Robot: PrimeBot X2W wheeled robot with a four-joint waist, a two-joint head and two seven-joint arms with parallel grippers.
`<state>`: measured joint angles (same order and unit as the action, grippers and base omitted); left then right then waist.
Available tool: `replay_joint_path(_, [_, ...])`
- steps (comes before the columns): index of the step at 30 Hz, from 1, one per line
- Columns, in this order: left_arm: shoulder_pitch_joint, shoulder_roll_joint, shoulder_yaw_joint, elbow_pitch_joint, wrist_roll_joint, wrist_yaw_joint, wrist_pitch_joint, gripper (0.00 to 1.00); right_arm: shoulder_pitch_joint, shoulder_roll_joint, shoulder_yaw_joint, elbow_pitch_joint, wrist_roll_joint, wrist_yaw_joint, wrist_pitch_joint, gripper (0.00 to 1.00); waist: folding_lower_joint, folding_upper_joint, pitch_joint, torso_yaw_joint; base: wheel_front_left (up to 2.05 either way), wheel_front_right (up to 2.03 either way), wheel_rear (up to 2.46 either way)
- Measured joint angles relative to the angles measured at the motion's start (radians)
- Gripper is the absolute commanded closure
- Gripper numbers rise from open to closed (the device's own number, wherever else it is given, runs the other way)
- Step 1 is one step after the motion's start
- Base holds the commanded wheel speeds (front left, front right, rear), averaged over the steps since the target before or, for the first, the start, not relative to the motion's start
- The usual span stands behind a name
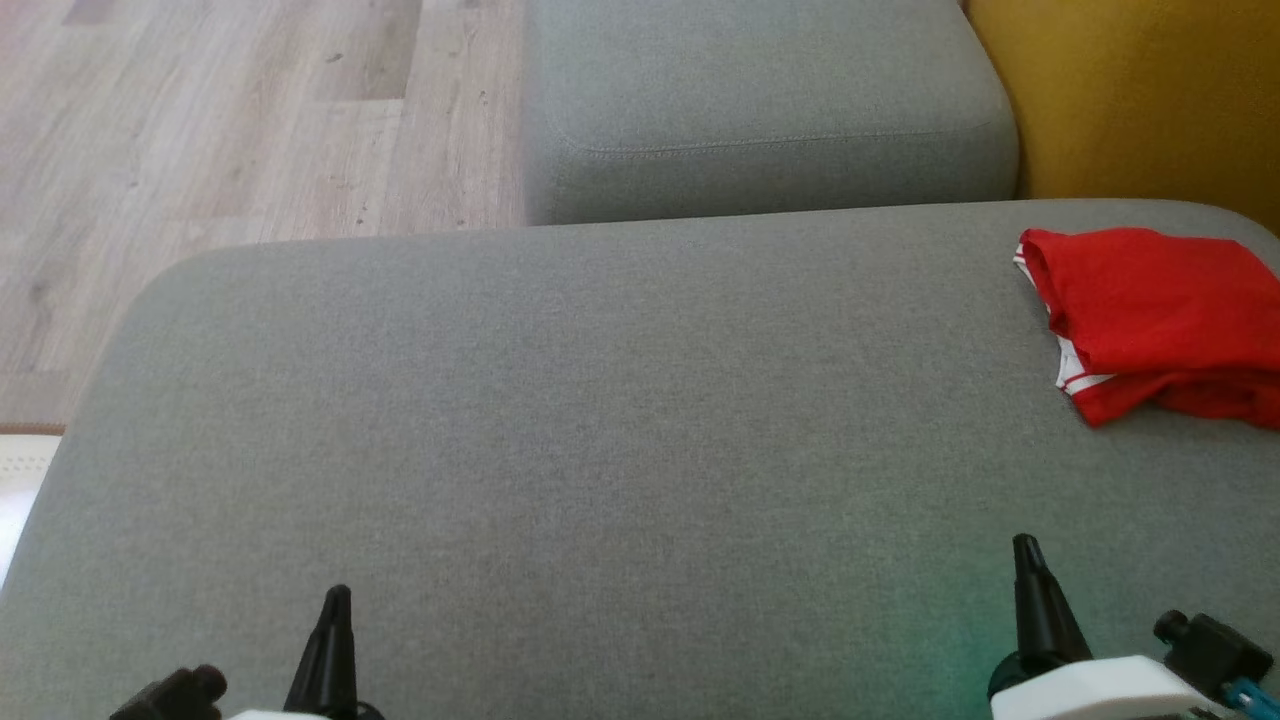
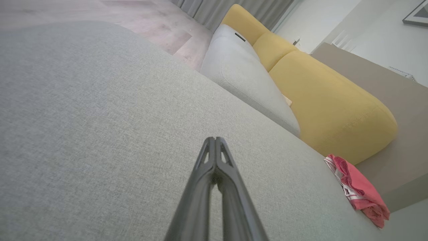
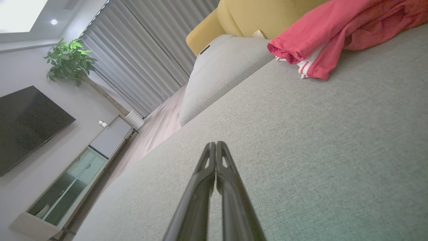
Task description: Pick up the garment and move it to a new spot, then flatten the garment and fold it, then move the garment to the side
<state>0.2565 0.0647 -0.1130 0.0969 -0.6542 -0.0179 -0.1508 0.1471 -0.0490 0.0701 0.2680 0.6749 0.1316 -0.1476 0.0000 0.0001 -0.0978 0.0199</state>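
Note:
A red garment (image 1: 1160, 320) with white striped trim lies folded at the far right of the grey sofa seat (image 1: 560, 420), near the yellow back cushion. It also appears as the garment (image 2: 359, 189) at the lower right of the left wrist view and the garment (image 3: 331, 36) at the top right of the right wrist view. My left gripper (image 1: 337, 596) sits at the seat's near edge, lower left, shut and empty. My right gripper (image 1: 1026, 546) is at the lower right, shut and empty, well short of the garment. Both own fingertips meet: left gripper (image 2: 215, 138), right gripper (image 3: 215, 143).
A second grey seat cushion (image 1: 760, 100) lies beyond the one in front. The yellow back cushion (image 1: 1140, 90) rises at the right. Wooden floor (image 1: 240, 120) spreads to the left, with a pale rug edge (image 1: 25, 470). A TV (image 3: 26, 124), cabinet (image 3: 73, 174) and plant (image 3: 68, 58) line the far wall.

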Motion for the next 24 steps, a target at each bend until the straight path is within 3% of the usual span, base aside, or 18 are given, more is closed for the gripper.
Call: replay_joint_path(24, [-0.085,0.002,0.036,0.05,-0.304,-0.031,0.063,1.0,-0.056,-0.003,-0.047,0.002,0.296,0.0,0.067,1.0,0.0,0.0,0.031,-0.006,0.0,0.0,0.0])
